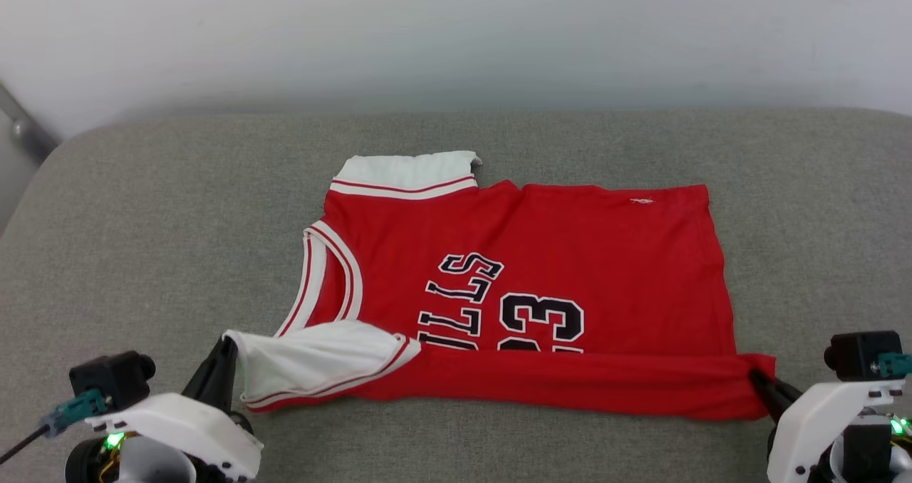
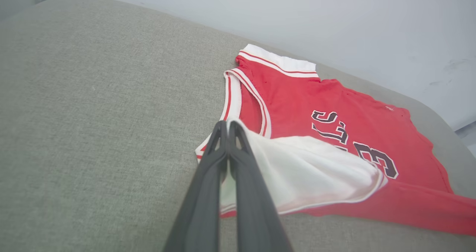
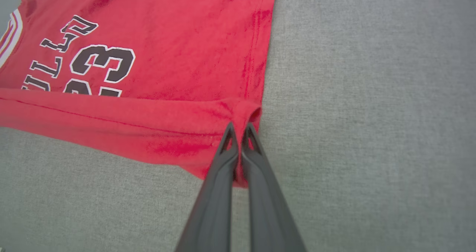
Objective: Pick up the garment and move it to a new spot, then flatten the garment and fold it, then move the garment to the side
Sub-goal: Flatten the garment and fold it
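Support: grey padded surface (image 1: 142, 219), carrying the whole shirt.
Task item: the garment (image 1: 570, 255) lies flat at centre, collar toward my left, near edge folded up over the lettering.
Left: my left gripper (image 2: 227, 125), fingers together, clamped on its white near-left corner.
Right: my right gripper (image 3: 240, 127), fingers together, pinching its red near-right corner.

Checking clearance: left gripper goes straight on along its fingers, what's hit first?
The garment: left gripper, shut on its white sleeve, points at the striped trim just beyond, though it may pass above the cloth.
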Controlling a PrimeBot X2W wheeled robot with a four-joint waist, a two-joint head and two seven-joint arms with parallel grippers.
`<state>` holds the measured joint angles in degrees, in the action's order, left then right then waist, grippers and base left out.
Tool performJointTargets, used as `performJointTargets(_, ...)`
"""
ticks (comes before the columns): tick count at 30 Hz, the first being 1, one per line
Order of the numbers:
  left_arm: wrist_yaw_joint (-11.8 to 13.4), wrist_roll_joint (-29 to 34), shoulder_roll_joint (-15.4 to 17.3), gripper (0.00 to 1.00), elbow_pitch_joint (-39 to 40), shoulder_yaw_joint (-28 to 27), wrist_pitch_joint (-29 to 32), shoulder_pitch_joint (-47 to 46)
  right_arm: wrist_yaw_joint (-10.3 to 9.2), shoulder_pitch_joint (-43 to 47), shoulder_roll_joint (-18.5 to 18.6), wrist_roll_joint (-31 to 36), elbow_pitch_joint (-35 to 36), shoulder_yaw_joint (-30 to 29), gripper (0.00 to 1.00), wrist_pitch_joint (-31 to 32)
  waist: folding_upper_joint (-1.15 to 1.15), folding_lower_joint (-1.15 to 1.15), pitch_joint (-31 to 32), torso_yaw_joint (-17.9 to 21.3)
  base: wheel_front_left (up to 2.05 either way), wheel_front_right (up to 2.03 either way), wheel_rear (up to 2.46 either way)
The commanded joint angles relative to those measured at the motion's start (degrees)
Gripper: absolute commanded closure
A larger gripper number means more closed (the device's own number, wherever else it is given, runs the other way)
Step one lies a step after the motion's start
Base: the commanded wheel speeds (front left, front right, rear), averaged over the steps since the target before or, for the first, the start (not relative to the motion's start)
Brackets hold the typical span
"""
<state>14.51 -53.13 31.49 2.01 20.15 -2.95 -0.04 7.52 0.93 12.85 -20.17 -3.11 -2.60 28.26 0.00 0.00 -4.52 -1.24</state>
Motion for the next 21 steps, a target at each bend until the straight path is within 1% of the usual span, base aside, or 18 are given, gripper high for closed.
performJointTargets(1,-0.83,0.14,-0.63,1.0,-1.11,0.24,-0.14,-2.41,-0.06,-1.94,-0.07,0.1,-0.85,0.01,1.0,-0.35,0.0,0.0,-1.93,-0.37,0.0,0.0,0.0)
performJointTargets(6,-3.93,0.43,-2.28,1.0,-6.83,1.17,-0.19,-9.54,-0.06,-7.67,0.58,0.34,-4.09,1.16,1.0,-1.23,0.0,0.0,-5.94,-0.22,0.0,0.0,0.0)
performJointTargets(7,-3.93,0.43,-2.28,1.0,-6.83,1.17,-0.19,-9.54,-0.06,-7.67,0.58,0.34,-4.09,1.16,1.0,-1.23,0.0,0.0,-5.94,-0.22,0.0,0.0,0.0)
performJointTargets(15,-8.28,-0.86,-4.68,1.0,-16.76,2.99,1.16,-15.68,-0.05,-14.69,1.95,0.65,-10.12,4.66,1.0,-4.54,0.0,0.0,-9.25,-0.16,0.0,0.0,0.0)
performJointTargets(16,-8.98,-1.2,-5.02,1.0,-17.84,3.39,1.5,-16.12,-0.05,-15.19,2.31,0.83,-11.07,4.92,0.95,-5.4,0.0,0.0,-9.41,-0.21,0.0,0.0,0.0)
performJointTargets(17,-9.57,-1.03,-5.34,0.7,-19.0,3.75,1.58,-16.63,-0.06,-15.54,2.65,1.26,-11.87,5.29,0.73,-6.43,0.0,0.0,-9.49,-0.3,0.0,0.0,0.0)
performJointTargets(18,-10.19,-1.02,-5.66,0.51,-20.12,4.21,1.75,-17.04,-0.05,-15.76,2.5,1.38,-12.76,5.63,0.39,-7.25,0.0,0.0,-9.47,-0.38,0.0,0.0,0.0)
performJointTargets(19,-10.7,-1.35,-6.1,0.0,-21.07,4.53,1.98,-17.3,-0.05,-15.84,2.46,1.57,-13.75,5.84,0.0,-7.86,0.0,0.0,-9.38,-0.45,0.0,0.0,0.0)
performJointTargets(21,-11.58,-1.69,-6.64,0.0,-22.91,4.73,1.9,-17.93,-0.06,-16.13,2.69,1.7,-15.05,6.25,0.0,-9.48,0.0,0.0,-9.01,-0.57,0.0,0.0,0.0)
